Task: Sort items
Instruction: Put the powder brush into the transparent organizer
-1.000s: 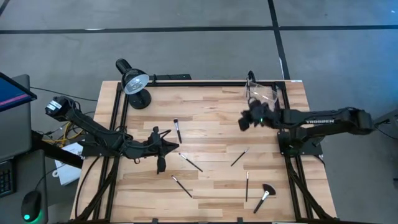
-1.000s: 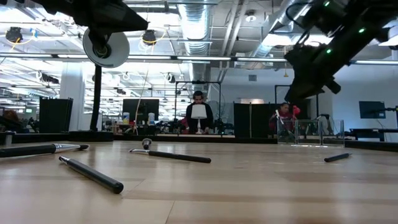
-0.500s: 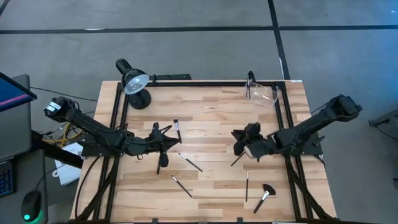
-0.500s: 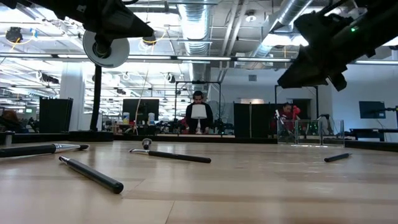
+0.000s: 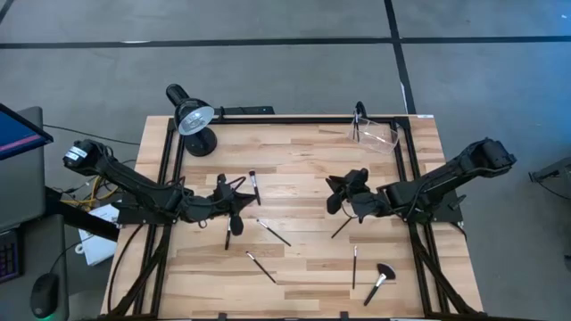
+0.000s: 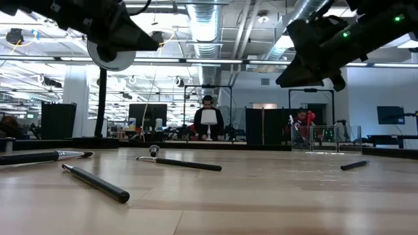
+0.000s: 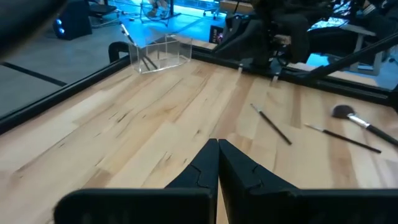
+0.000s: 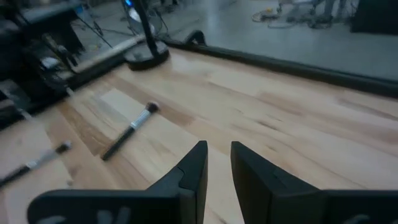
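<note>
Several slim makeup brushes lie flat on the wooden table: one (image 5: pixel 254 185) far of centre, one (image 5: pixel 275 233) and one (image 5: pixel 261 266) toward the near side, one (image 5: pixel 343 225) and one (image 5: pixel 354 266) at the right, and a fan-headed one (image 5: pixel 379 278) near the front right. My left gripper (image 5: pixel 243 194) hovers shut left of centre and holds nothing. My right gripper (image 5: pixel 335 190) hovers right of centre, pointing toward the left arm. Its fingers (image 8: pixel 196 168) stand slightly open with nothing between them. In the low view both arms hang above the tabletop.
A clear plastic container (image 5: pixel 379 134) with a few brushes standing in it sits at the far right corner. A black desk lamp (image 5: pixel 192 120) stands at the far left corner. A black frame (image 5: pixel 294 114) runs round the table. People sit in the room beyond.
My right gripper has come away from the clear container toward the table's near edge and then its middle, turning toward the left arm; its fingers keep the same gap. My left gripper has swung slightly toward the far edge. No brush has moved.
</note>
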Tool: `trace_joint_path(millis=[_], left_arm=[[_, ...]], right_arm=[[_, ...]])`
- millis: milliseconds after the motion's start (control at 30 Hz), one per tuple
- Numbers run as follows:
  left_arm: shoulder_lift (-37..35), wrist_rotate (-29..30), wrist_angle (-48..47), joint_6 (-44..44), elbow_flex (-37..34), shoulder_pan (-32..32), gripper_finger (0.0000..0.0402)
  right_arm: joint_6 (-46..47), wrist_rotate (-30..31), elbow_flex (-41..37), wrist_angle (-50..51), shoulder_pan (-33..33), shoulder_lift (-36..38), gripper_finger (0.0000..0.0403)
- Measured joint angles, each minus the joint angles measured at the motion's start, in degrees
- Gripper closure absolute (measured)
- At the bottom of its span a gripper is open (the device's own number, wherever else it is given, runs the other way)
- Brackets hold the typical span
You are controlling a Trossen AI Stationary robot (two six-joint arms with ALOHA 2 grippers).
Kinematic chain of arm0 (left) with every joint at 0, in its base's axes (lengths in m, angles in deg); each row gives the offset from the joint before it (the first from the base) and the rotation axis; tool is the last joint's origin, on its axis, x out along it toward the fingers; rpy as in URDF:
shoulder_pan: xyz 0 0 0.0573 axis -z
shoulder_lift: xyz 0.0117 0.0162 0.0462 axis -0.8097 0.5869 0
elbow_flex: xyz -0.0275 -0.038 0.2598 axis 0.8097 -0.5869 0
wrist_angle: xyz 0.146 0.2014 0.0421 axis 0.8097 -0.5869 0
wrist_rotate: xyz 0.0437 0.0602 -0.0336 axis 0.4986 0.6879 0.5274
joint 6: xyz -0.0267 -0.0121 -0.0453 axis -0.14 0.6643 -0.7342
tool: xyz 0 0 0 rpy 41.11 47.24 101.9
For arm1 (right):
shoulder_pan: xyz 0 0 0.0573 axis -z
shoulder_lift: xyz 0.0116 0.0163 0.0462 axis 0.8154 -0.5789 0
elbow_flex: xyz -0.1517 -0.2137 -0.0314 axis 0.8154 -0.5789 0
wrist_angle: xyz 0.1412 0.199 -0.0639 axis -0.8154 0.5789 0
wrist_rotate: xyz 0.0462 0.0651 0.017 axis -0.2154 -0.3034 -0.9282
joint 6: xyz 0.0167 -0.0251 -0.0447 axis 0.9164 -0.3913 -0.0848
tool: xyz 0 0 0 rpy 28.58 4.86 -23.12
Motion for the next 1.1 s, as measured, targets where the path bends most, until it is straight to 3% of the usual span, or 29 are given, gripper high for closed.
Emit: trace_joint_path(millis=[267, 433, 733, 867, 1100], left_arm=[[0.0, -1.3, 0.2, 0.2, -0.7, -4.6, 0.0395], [0.0, -8.5, 0.2, 0.0, -0.7, -8.6, 0.0395], [-0.2, -9.4, 0.4, -1.7, -0.7, -17.2, 0.0395], [0.0, -9.4, 0.4, -7.5, -0.7, -18.8, 0.0395], [0.0, -9.0, -0.4, -8.3, -0.7, -19.5, 0.0369]], right_arm=[[-8.1, -2.2, 0.0, -8.6, 6.7, -4.8, 0.0341], [-14.3, -12.6, 0.0, -9.8, 13.3, -8.6, 0.0341], [-32.4, -28.0, 0.2, -27.9, 22.6, -11.4, 0.0341], [-36.7, -32.8, 2.5, -26.9, 26.4, -8.2, 0.0341], [-42.6, -40.2, 4.7, -21.8, 32.4, -6.0, 0.0341]])
